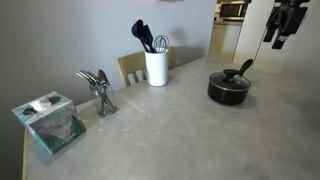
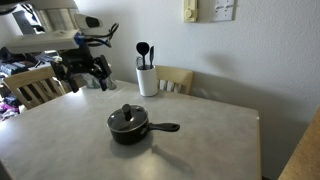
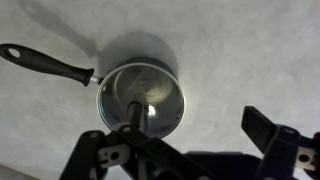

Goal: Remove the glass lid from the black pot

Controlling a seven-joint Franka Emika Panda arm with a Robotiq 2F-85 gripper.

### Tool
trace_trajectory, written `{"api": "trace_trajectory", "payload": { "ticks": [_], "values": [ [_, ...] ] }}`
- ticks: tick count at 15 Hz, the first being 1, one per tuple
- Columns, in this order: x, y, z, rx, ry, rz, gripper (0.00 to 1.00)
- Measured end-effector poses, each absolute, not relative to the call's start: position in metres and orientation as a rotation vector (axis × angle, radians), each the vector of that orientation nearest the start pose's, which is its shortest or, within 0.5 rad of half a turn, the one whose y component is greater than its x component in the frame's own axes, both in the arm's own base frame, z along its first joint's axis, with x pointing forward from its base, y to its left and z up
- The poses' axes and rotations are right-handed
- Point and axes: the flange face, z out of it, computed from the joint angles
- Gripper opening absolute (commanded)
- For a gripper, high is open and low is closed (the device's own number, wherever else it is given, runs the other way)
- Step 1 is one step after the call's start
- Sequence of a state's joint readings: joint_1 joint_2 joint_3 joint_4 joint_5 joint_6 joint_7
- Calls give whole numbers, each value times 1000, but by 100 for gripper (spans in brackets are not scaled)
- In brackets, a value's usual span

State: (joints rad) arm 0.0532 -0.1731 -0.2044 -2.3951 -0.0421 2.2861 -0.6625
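The glass lid is seen seated on the black pot; the fingers are spread wide apart, high above the pot, offset sideways.

Glass lid seated flat on black pot; pot upright, long handle sideways.

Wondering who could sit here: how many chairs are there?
2. One wooden chair behind the white utensil holder; a second chair at that picture's left edge. Others may be hidden.
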Motion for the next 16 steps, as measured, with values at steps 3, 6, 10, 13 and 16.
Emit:
{"api": "trace_trajectory", "payload": {
  "ticks": [3, 6, 10, 13, 16],
  "values": [
    [492, -69, 359, -3041, -863, -110, 100],
    [517, -62, 331, -2960, -999, -98, 100],
    [556, -63, 312, -2855, -1265, -57, 100],
    [576, -70, 316, -2867, -1330, -29, 100],
    [578, -70, 318, -2869, -1332, -30, 100]
  ]
}}
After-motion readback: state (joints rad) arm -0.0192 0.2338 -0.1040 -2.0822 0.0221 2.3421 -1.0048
